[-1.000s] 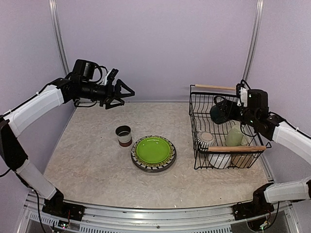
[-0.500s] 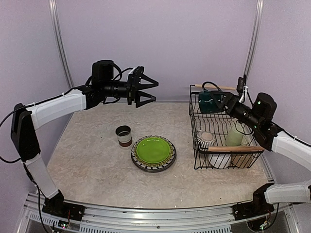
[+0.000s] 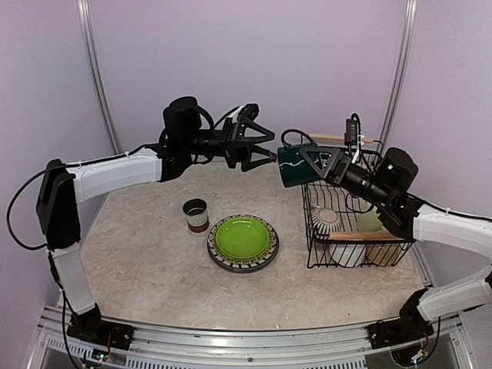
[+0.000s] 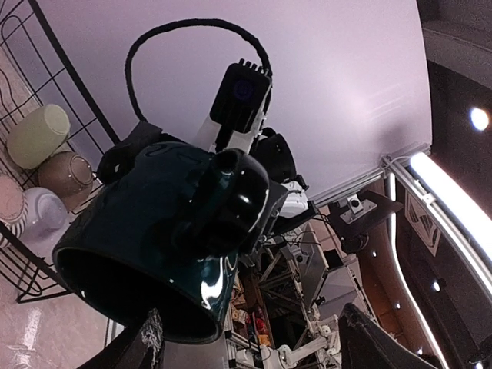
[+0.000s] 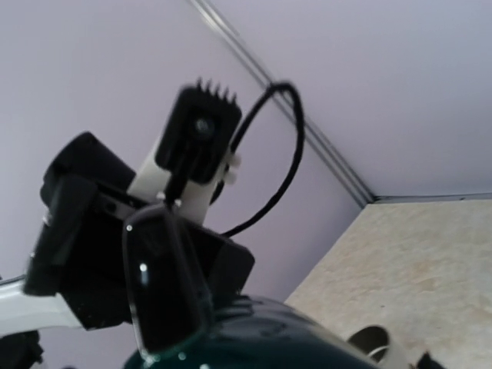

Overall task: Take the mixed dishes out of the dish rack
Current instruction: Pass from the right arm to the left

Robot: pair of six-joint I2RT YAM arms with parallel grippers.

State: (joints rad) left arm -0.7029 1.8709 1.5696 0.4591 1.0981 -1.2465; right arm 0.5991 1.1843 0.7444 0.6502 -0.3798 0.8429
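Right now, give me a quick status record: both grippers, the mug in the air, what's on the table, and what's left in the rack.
right gripper: shut on the dark teal mug, held in the air by the dish rack
left gripper: open, facing the mug at close range; contact cannot be told
table: lime-green plate on top of a stack, small cup beside it
rack contents: pale green mug and other dishes

From behind, my top camera overlooks the table [image 3: 154, 261]; both wrist cameras face the dark teal mug [image 3: 292, 165] closely, from opposite sides.
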